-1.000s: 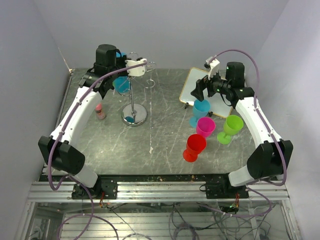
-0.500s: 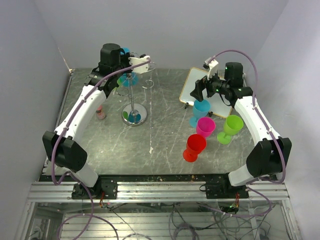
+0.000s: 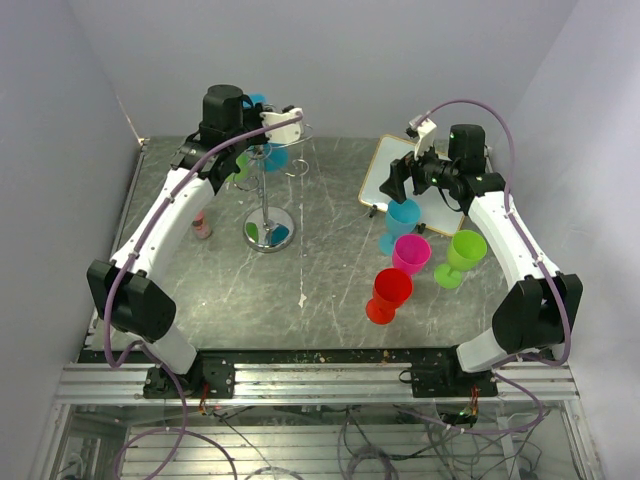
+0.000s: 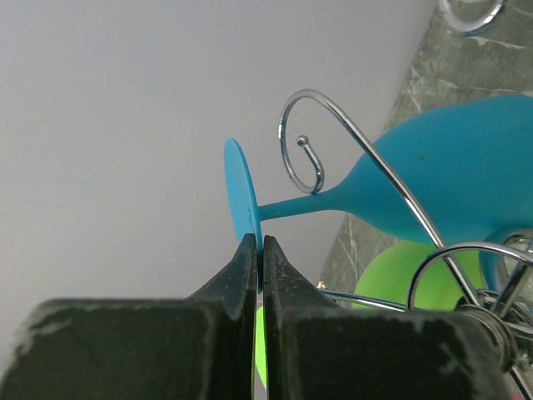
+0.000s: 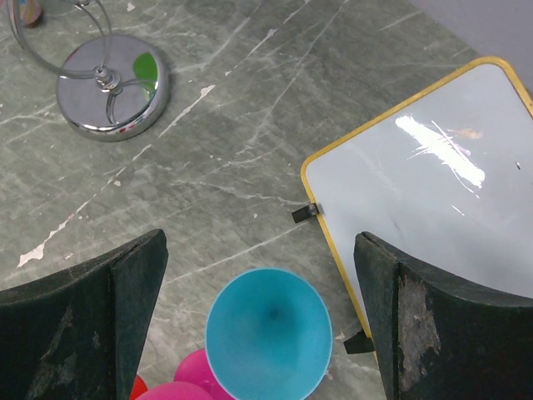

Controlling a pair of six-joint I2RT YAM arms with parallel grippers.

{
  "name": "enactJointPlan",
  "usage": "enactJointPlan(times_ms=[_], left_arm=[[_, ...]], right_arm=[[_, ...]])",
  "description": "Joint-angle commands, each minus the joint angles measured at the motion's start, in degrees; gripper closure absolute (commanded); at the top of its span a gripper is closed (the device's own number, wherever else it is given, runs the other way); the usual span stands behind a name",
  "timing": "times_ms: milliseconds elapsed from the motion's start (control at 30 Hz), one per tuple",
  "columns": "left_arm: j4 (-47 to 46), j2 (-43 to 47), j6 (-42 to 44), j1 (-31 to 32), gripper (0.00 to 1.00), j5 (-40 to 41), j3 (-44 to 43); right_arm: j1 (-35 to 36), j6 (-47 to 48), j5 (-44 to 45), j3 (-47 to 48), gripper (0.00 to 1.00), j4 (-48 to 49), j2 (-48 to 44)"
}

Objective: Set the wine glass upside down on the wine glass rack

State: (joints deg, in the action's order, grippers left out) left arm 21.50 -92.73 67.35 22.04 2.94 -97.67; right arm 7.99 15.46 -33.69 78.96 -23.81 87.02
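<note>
Where the left tool (image 4: 260, 250) pinches the foot of the blue glass (image 4: 433, 167), its stem crossing a curl of the rack (image 3: 268, 230) at upper left overhead, seat the foot before releasing. The right tool (image 5: 258, 243) stands wide, empty.

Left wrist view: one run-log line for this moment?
left end effector: shut on blue wine glass foot | stem: at wine glass rack scroll | right end effector: open, above second blue glass
</note>
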Motion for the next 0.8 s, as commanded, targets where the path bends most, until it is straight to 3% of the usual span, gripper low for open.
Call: enactJointPlan(times_ms=[0,367,767], left_arm=[[2.9,1.9,0.0,1.1,0.93,-6.9,-1.6],[6.7,0.7,5.8,1.3,0.93,-10.1,-3.5],[2.6,-2.2,3.1,1.6,0.93,-7.7,-6.1]], right_arm=[[-0.3,-0.2,-0.3,1.1,0.06,0.6,0.2],[-0.3,-0.2,-0.2,0.8,0.06,0.7,0.1],[-0.3,0.0,0.3,0.5,0.05,0.9,0.5]])
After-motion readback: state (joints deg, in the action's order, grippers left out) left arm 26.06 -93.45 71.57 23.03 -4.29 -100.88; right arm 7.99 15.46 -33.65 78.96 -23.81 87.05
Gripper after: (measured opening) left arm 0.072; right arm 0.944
